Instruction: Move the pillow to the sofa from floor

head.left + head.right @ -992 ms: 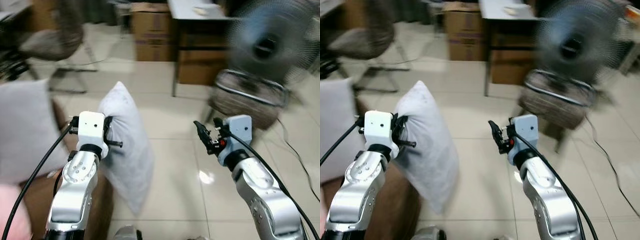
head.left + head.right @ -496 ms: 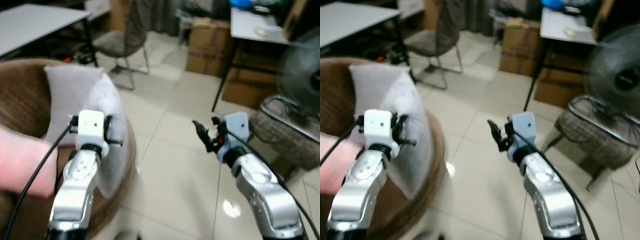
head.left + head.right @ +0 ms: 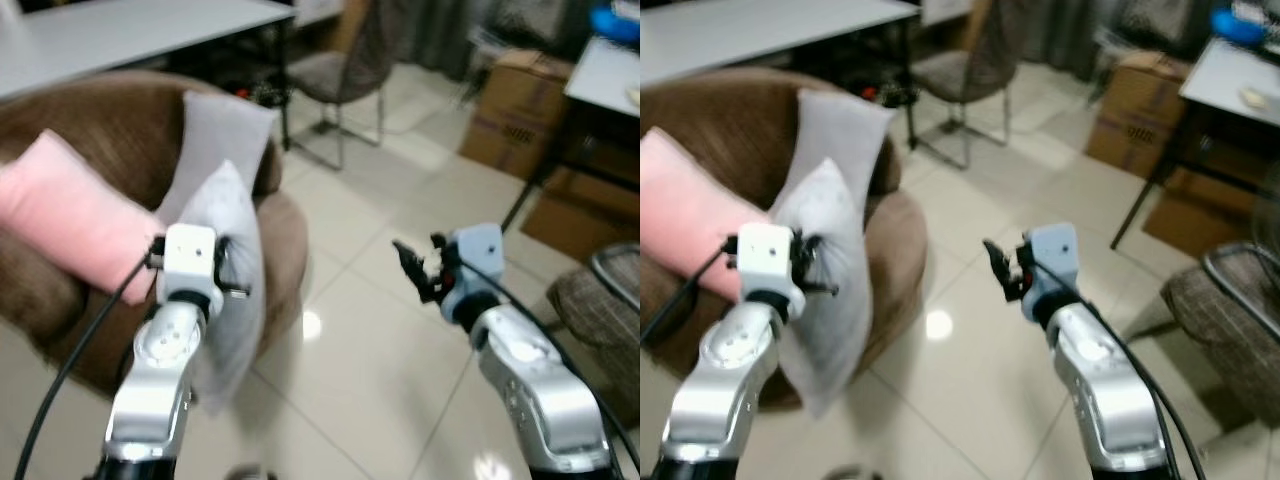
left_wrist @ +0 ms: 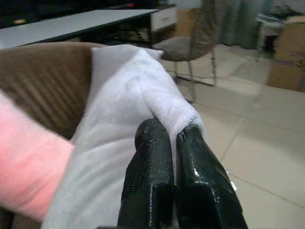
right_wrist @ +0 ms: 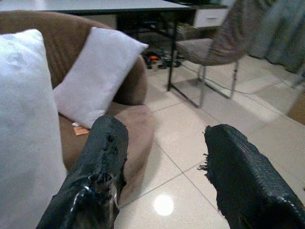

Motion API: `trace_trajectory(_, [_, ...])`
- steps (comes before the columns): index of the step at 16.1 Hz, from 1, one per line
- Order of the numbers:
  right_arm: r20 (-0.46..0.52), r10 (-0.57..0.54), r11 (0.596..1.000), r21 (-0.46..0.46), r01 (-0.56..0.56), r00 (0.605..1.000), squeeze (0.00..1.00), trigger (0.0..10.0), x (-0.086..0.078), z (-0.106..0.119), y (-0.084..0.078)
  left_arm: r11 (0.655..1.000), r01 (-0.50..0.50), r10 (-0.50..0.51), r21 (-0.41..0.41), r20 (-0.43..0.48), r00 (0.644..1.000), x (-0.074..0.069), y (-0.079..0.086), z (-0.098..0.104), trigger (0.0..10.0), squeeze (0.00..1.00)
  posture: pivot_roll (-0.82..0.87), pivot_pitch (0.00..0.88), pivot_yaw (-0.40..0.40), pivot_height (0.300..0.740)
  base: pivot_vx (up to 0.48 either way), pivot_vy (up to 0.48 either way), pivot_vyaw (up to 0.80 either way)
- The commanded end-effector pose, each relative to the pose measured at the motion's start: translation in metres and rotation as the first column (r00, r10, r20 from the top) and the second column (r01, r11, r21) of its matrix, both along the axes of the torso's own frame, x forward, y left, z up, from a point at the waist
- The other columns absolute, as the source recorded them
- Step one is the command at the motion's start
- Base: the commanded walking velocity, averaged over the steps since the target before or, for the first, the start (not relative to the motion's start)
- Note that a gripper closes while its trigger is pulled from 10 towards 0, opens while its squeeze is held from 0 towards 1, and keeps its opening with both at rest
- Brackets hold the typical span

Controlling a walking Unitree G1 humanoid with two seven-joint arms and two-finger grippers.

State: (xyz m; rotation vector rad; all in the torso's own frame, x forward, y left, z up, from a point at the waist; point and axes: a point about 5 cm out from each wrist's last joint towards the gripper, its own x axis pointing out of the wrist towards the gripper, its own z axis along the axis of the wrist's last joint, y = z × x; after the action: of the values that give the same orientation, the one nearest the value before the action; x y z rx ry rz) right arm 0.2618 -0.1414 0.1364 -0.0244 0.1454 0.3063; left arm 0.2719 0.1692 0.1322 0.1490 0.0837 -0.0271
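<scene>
The soft white pillow [image 3: 232, 270] hangs in the air beside the brown sofa [image 3: 110, 140], pinched at its edge by the left tool [image 4: 169, 138]. The right tool [image 5: 164, 157] is wide and holds nothing. A pink cushion [image 3: 75, 215] and a grey cushion [image 3: 222, 135] lie on the sofa. A chair [image 3: 345, 70] stands behind.

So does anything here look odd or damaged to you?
The right gripper is open and empty, and its black finger pads look frayed and torn at the edges. Otherwise, the white pillow dangles from the left gripper by a pinched corner, beside the brown sofa.
</scene>
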Motion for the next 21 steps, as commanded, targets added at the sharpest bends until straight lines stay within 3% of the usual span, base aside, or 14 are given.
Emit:
trace_trajectory(1, [0.001, 0.015, 1.0, 0.0, -0.015, 1.0, 0.0, 10.0, 0.001, 0.0, 0.0, 1.0, -0.006, 0.005, 0.003, 0.054, 0.999, 0.0, 0.002, 0.01, 10.0, 0.0, 0.01, 0.0, 0.006, 0.74, 0.0, -0.48, 0.8])
trace_trajectory(8, [0.002, 0.005, 1.0, -0.002, -0.005, 1.0, 0.0, 10.0, 0.001, -0.001, -0.004, 1.0, 0.0, -0.001, 0.014, 0.052, 0.999, -0.002, 0.003, 0.009, 10.0, 0.0, 0.01, 0.0, 0.01, 0.74, 0.0, -0.48, 0.8])
trace_trajectory(14, [-0.006, -0.021, 0.999, 0.031, 0.021, 1.0, 0.0, 10.0, 0.002, -0.003, -0.004, 0.998, -0.029, 0.029, 0.048, 0.004, 1.0, -0.003, 0.014, 0.001, 10.0, 0.0, 0.02, 0.0, 0.017, 0.74, 0.0, 0.0, 0.0])
trace_trajectory(16, [-0.012, -0.029, 0.999, 0.037, 0.03, 1.0, 0.0, 10.0, 0.002, -0.004, -0.004, 0.999, -0.022, 0.022, 0.043, -0.001, 1.0, -0.001, 0.016, 0.001, 1.4, 0.0, 0.02, 0.0, 0.019, 0.74, 0.0, 0.0, 0.0])
trace_trajectory(17, [-0.016, -0.031, 0.999, 0.042, 0.032, 0.999, 0.0, 10.0, 0.002, -0.005, -0.003, 0.999, -0.014, 0.015, 0.04, -0.003, 1.0, 0.001, 0.016, 0.001, 0.0, 0.0, 0.03, 0.0, 0.02, 0.74, 0.0, 0.0, 0.0])
trace_trajectory(18, [-0.018, -0.032, 0.998, 0.046, 0.033, 0.999, 0.0, 10.0, 0.003, -0.005, -0.003, 0.999, -0.012, 0.012, 0.038, -0.004, 1.0, 0.003, 0.016, 0.001, 0.0, 0.0, 0.03, 0.0, 0.019, 0.74, 0.0, 0.0, 0.0])
trace_trajectory(21, [-0.073, -0.059, 0.995, 0.078, 0.064, 0.996, 0.0, 10.0, 0.009, -0.01, -0.008, 0.998, 0.052, -0.053, 0.043, 0.025, 0.998, 0.028, 0.012, 0.013, 0.0, 0.0, 0.03, 0.0, 0.022, 0.74, 0.0, 0.0, 0.0])
